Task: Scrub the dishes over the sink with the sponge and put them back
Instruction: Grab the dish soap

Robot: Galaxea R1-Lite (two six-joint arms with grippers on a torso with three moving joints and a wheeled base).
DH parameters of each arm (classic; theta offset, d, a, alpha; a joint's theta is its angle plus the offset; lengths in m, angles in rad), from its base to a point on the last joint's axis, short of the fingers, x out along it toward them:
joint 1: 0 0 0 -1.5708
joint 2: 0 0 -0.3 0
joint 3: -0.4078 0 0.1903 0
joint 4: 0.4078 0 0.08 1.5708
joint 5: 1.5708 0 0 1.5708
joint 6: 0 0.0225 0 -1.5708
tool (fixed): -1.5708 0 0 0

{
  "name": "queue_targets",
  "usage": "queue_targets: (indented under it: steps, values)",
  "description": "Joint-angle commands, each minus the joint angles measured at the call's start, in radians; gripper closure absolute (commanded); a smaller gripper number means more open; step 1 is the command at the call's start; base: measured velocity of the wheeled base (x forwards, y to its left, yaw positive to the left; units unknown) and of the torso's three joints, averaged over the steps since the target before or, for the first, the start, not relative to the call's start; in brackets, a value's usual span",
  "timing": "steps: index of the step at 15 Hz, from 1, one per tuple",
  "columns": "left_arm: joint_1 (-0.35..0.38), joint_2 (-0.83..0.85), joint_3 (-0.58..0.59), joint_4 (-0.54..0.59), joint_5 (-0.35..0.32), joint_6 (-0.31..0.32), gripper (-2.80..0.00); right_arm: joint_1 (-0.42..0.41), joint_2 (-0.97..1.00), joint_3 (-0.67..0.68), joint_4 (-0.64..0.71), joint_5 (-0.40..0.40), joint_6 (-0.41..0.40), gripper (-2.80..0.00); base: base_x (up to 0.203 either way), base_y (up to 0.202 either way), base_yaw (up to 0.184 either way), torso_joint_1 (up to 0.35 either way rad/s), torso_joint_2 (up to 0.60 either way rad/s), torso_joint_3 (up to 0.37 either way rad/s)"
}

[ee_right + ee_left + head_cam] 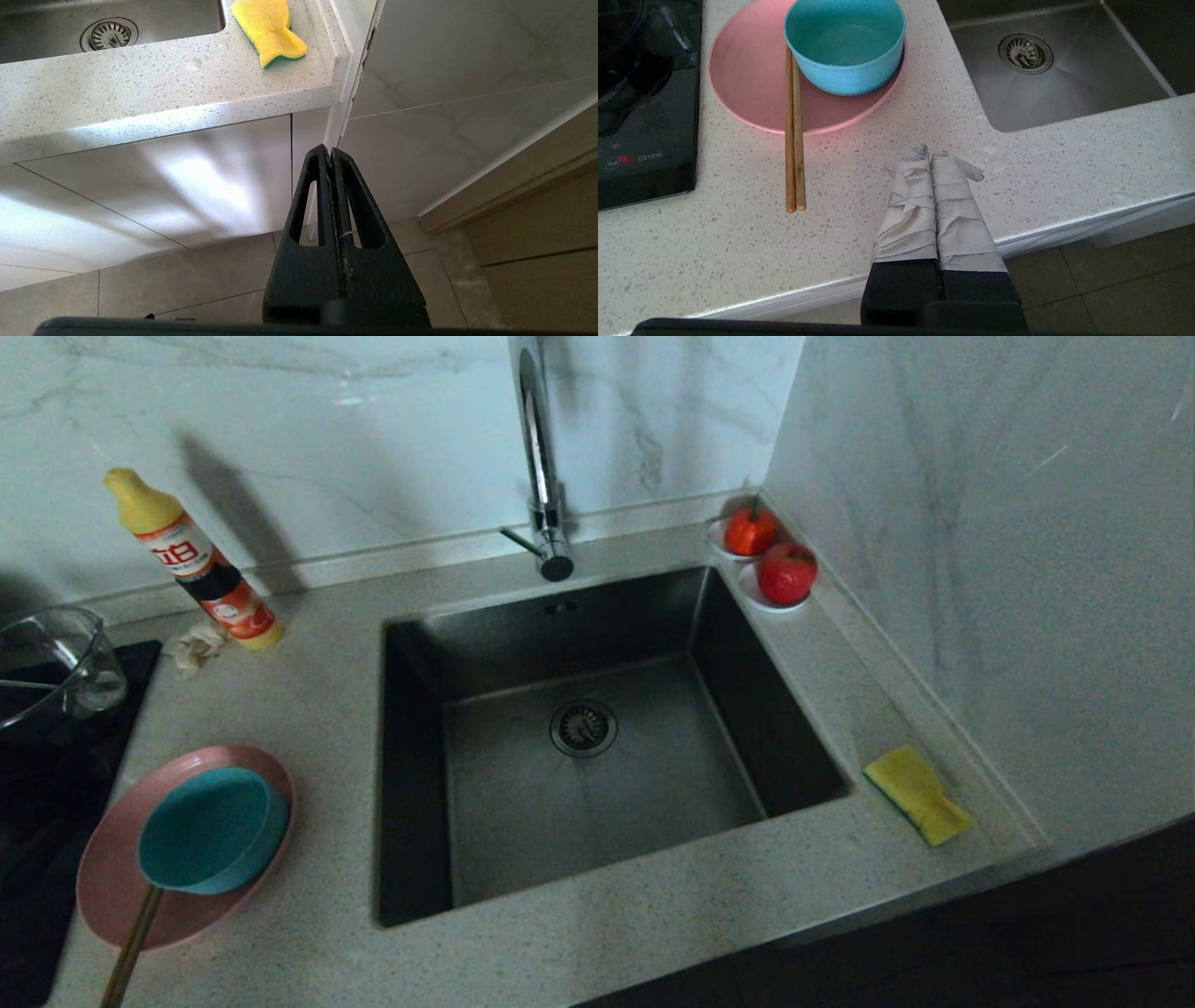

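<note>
Left claw [930,154] closed | plate [752,88] beyond | sponge [268,28] far from right claw [327,150]

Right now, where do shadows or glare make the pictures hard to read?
Head view: dim, and the soap bottle casts a dark shadow on the wall. Left wrist view: glare on the sink floor. Right wrist view: bright patches on the cabinet door; the sponge stays clear.

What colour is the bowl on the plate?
Teal; the bowl shows best in the left wrist view.

Bowl [210,829] on plate [112,882], left of sink [597,737]
</note>
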Motion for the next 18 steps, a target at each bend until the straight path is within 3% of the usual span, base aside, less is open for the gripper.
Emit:
queue_targets:
  steps: [1,5,10,13,18]
  values:
    - [0.000,-0.002,-0.001,0.000,0.000,-0.001,0.00,0.000,0.000,0.000,0.000,0.000,0.001,0.00,0.000,0.000,0.000,0.000,0.00,0.000]
    - [0.000,-0.002,-0.019,-0.006,0.002,0.006,0.00,0.000,0.000,0.000,0.000,0.001,0.002,0.00,0.000,0.000,0.000,0.000,0.00,0.000]
    - [0.000,0.068,-0.392,0.059,-0.006,0.029,0.00,-0.001,0.000,0.000,0.000,0.000,0.000,0.00,0.000,0.000,0.000,0.000,0.00,0.000]
    - [0.022,0.308,-0.600,0.113,-0.003,0.014,0.00,0.000,0.000,0.000,0.000,0.000,0.000,0.00,0.000,0.000,0.000,0.000,0.00,0.000]
    - [0.167,0.818,-0.895,0.153,-0.048,-0.065,0.00,0.000,0.000,0.000,0.000,0.000,0.002,0.00,0.000,0.000,0.000,0.000,0.00,0.000]
